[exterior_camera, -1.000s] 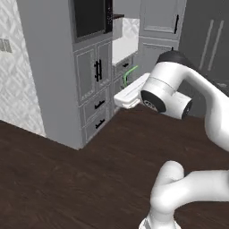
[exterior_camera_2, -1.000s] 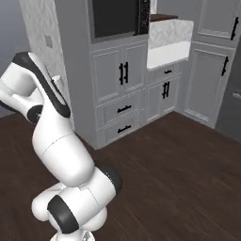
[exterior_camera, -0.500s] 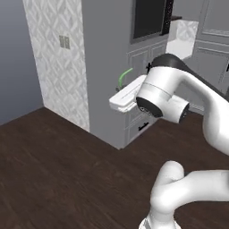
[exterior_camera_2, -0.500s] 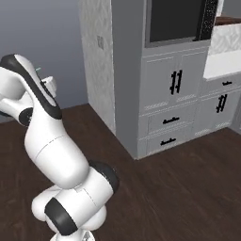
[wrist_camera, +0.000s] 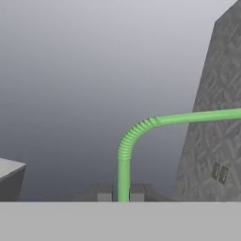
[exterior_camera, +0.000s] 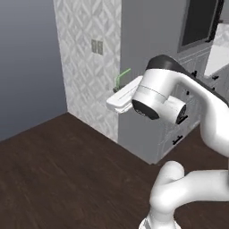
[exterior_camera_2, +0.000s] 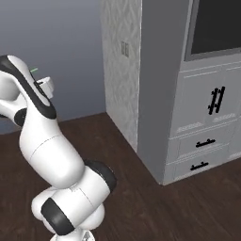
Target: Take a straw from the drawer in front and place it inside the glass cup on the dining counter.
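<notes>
My gripper (wrist_camera: 123,192) is shut on the lower end of the light-green straw (wrist_camera: 124,162). In the hand view the straw rises between the two dark fingertips (wrist_camera: 101,190), then bends right towards the patterned wall. In the left base view the gripper (exterior_camera: 116,89) is held up at about chest height in front of the wall, and the straw (exterior_camera: 123,75) sticks up from it. From the right base view the straw tip (exterior_camera_2: 34,71) pokes out above the hand at far left. The glass cup is out of view.
A patterned wall panel (exterior_camera: 89,53) with a switch plate (exterior_camera: 97,46) meets tall grey cabinets (exterior_camera_2: 160,84). Two shut grey drawers (exterior_camera_2: 205,143) sit under a dark oven (exterior_camera_2: 214,26). Dark wood floor (exterior_camera: 58,170) lies open to the left. A pale slab corner (wrist_camera: 9,170) shows; I cannot tell what it is.
The whole scene has slid to the right in both base views, so the base has turned left. The arm's pose and its hold on the straw look unchanged.
</notes>
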{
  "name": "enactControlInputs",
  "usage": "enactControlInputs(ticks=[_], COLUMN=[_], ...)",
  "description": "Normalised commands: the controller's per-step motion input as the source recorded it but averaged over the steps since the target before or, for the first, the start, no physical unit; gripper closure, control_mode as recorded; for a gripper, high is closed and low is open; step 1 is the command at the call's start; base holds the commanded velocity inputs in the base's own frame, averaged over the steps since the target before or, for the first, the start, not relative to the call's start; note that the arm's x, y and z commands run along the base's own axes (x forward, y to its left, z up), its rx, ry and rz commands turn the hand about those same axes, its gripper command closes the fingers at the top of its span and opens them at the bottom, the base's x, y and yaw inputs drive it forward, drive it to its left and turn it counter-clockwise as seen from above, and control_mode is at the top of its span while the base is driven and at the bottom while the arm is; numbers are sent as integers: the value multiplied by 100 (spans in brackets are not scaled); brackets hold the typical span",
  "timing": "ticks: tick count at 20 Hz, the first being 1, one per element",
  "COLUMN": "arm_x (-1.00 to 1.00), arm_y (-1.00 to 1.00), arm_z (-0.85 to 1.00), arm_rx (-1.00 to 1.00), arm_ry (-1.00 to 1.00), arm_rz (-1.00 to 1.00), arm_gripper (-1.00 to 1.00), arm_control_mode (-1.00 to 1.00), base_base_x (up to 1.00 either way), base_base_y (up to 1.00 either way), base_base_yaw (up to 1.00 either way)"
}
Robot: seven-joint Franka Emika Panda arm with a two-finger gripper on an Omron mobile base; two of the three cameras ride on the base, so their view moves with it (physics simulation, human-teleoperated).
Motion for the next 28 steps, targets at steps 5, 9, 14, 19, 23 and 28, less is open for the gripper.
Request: enactControlInputs(ticks=[5,9,14,19,23,28], arm_x=[0,0,0,0,0,0], arm_y=[0,0,0,0,0,0], arm_z=[0,0,0,0,0,0], arm_rx=[0,0,0,0,0,0], arm_ry=[0,0,0,0,0,0], arm_rz=[0,0,0,0,0,0], arm_gripper=[100,100,100,100,100,100], arm_control_mode=[100,100,100,100,100,100], base_base_x=[100,100,100,100,100,100], base_base_y=[39,27,5,0,0,0], base_base_yaw=[19,19,24,37,42,43])
